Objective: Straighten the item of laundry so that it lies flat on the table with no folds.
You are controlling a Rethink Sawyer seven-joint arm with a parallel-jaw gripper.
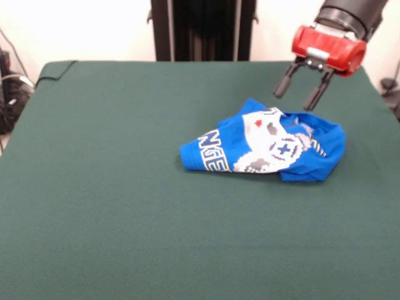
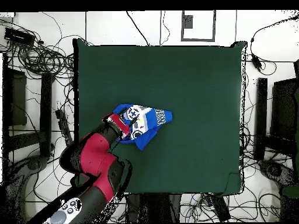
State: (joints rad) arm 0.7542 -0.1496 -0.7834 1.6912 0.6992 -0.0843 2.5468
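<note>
The bright blue T-shirt lies crumpled in a bunch on the dark green table, right of the middle in the front view. Its white-grey emblem and part of the white lettering show on top. My gripper hangs just above the shirt's far edge, open and empty, its two black fingers spread and pointing down. In the overhead view the shirt sits left of the table's middle and the gripper is over its left part, partly covering it.
The robot's black pedestal stands at the table's far side. Cables and dark equipment lie on the floor round the table. A fold of the table cloth sticks up at the far left corner.
</note>
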